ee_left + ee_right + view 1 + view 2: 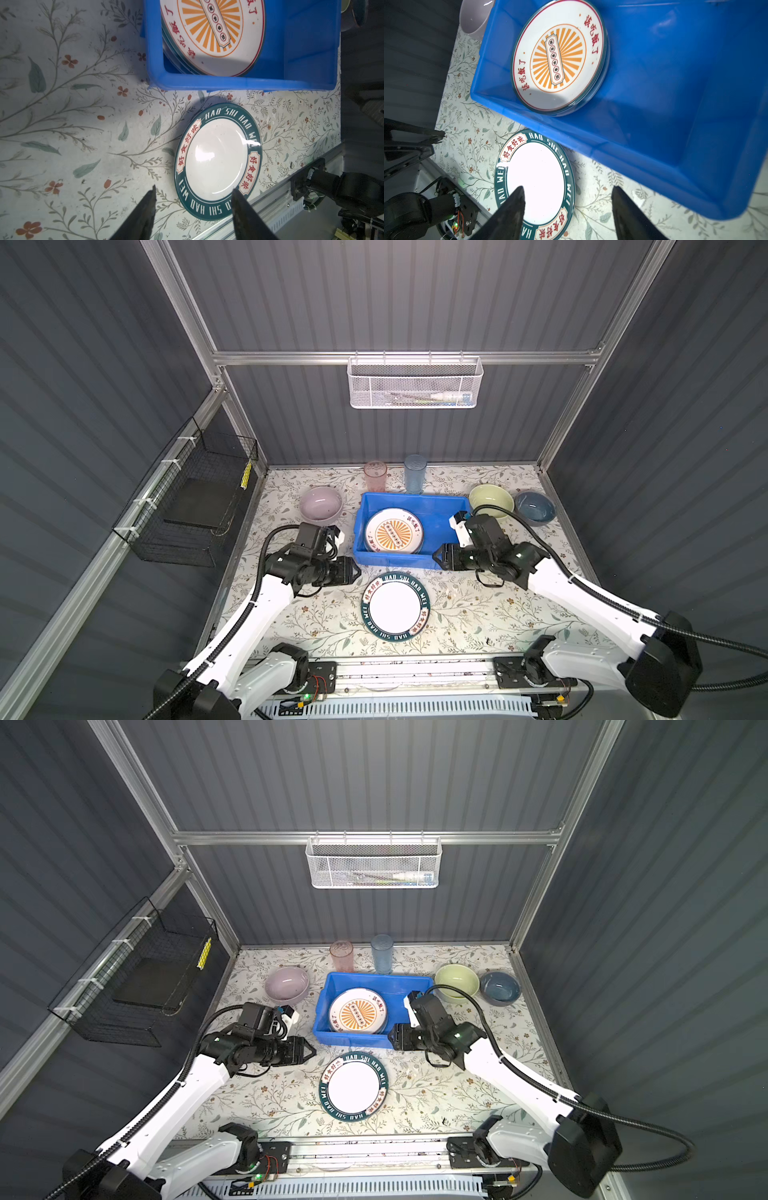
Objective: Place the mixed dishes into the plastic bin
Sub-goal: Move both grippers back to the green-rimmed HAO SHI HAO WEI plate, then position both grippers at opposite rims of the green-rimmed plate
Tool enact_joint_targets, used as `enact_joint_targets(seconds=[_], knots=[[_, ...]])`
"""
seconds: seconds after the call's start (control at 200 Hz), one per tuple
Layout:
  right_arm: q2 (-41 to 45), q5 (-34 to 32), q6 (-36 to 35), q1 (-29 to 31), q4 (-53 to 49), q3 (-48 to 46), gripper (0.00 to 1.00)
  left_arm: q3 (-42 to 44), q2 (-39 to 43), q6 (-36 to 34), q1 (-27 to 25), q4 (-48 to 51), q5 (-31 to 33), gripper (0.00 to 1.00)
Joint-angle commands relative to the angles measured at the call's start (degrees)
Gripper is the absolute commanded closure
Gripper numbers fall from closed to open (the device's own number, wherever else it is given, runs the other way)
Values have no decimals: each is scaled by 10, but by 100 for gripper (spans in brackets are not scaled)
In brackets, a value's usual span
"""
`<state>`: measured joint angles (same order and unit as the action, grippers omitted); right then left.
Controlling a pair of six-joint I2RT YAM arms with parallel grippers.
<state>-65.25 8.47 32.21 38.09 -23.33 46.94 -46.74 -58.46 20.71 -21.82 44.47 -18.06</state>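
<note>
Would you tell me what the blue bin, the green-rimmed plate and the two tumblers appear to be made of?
Blue bin: moulded plastic, semi-glossy; uniform colour, rolled rim, soft sheen.
Green-rimmed plate: glossy, sharp glare on its white centre; glazed ceramic or melamine, I cannot tell which.
Pink tumbler and blue tumbler: translucent, probably plastic, possibly tinted glass; light passes through their walls.

Lab robot cell: aluminium frame (291, 357), grey ribbed wall panels (415, 294), floral-covered table (478, 614), mounting rail (415, 672) along near edge.

I read "HAO SHI HAO WEI" plus 好食好味 on the green-rimmed plate (218, 162) beside the bin (228, 83); sunburst plate (558, 60) inside says 該吃飯了.
</note>
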Motion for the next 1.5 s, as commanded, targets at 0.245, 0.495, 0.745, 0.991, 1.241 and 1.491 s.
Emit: enact_joint_targets(seconds=[0.245, 0.495, 0.745, 0.991, 1.241, 1.491], knots=[[37, 1, 82, 62, 114, -136, 36, 61, -27, 98, -78, -66, 68, 47], [-46, -6, 106, 96, 173, -142, 39, 139, -18, 131, -85, -122, 42, 54], [-116, -27, 129, 117, 194, -134, 42, 177, -12, 137, -87, -146, 26, 59], [-145, -18, 149, 131, 215, -136, 48, 196, -35, 140, -88, -169, 16, 72], [-152, 0, 159, 142, 233, -139, 50, 208, -52, 144, -88, -192, 9, 79], [-153, 33, 172, 142, 277, -149, 56, 211, -70, 148, -88, -201, 15, 87]])
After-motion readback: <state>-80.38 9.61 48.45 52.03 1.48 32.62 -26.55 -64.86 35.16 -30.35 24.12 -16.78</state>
